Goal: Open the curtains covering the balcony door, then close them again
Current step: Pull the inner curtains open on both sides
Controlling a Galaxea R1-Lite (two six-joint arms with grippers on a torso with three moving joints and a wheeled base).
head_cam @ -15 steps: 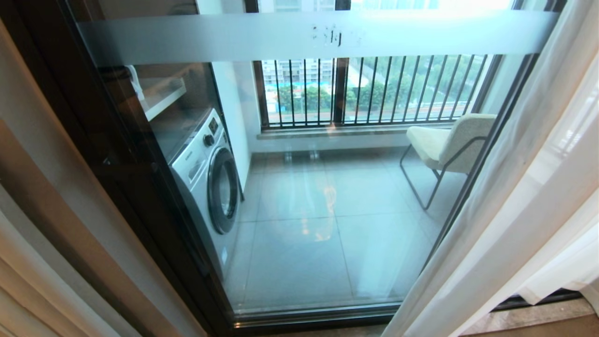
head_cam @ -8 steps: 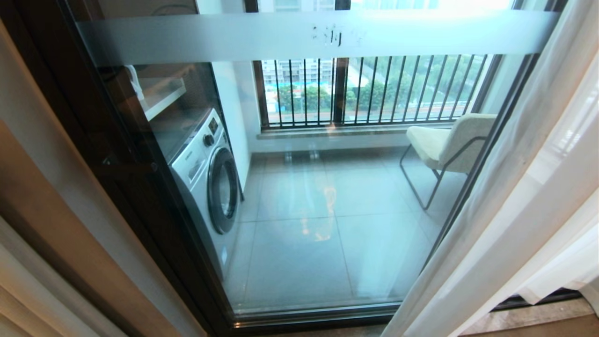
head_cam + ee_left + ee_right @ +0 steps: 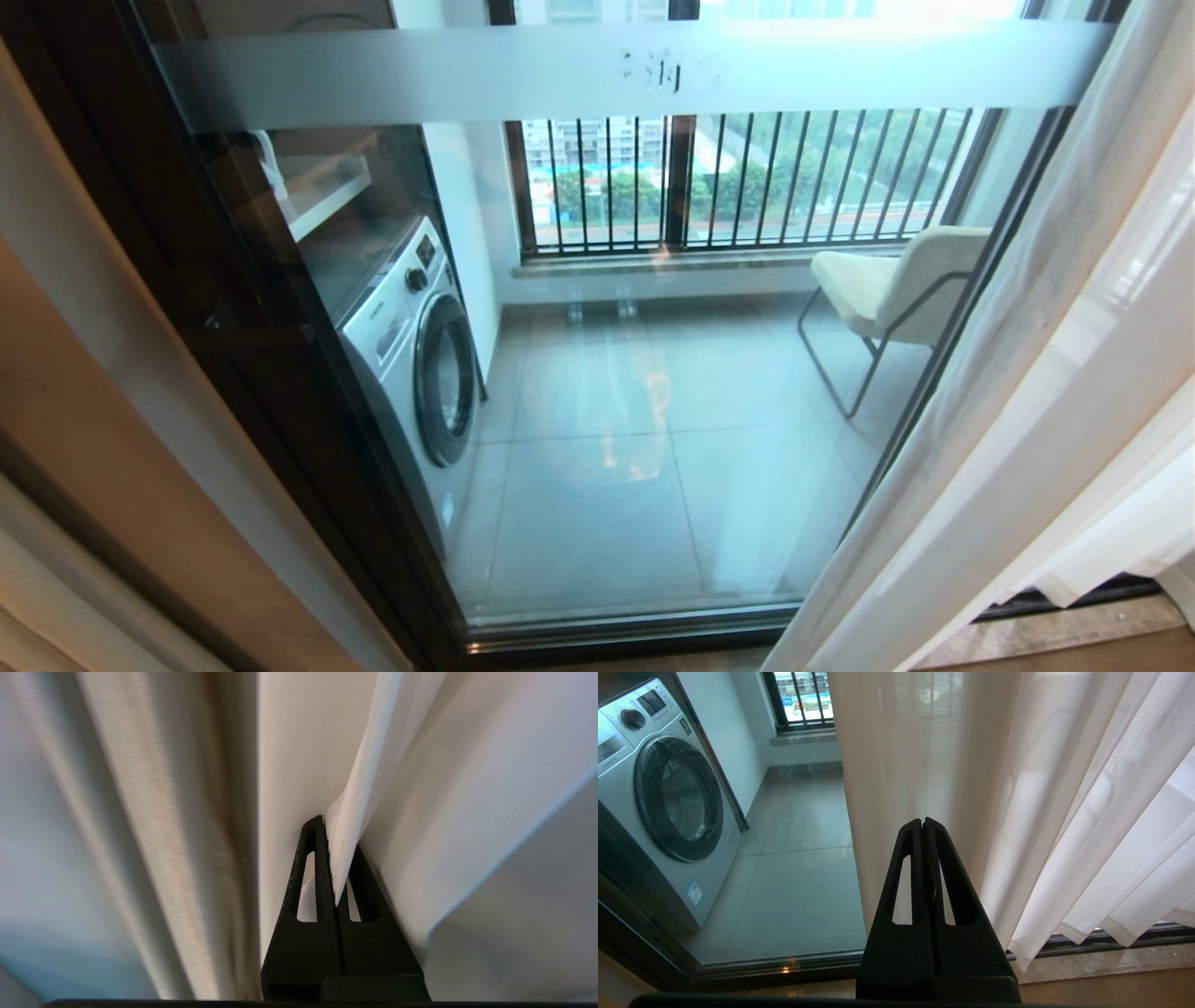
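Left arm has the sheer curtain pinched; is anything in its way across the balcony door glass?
Nothing visible. The left gripper has its jaws shut on the sheer curtain's hem, beside a beige drape. In the head view the balcony door glass is bare up to the right sheer panel; the washer and chair sit behind the glass.

Middle of balcony door (image 3: pixel 597 392) uncovered, but its glass bars any reach through. Sheer curtains (image 3: pixel 1027 392) hang from 1 to 5 o'clock, draping over the sill. Beige drapes (image 3: pixel 84 448) fill 7 to 10 o'clock. Left gripper (image 3: pixel 337 858) wedged among folds, pinching a hem.
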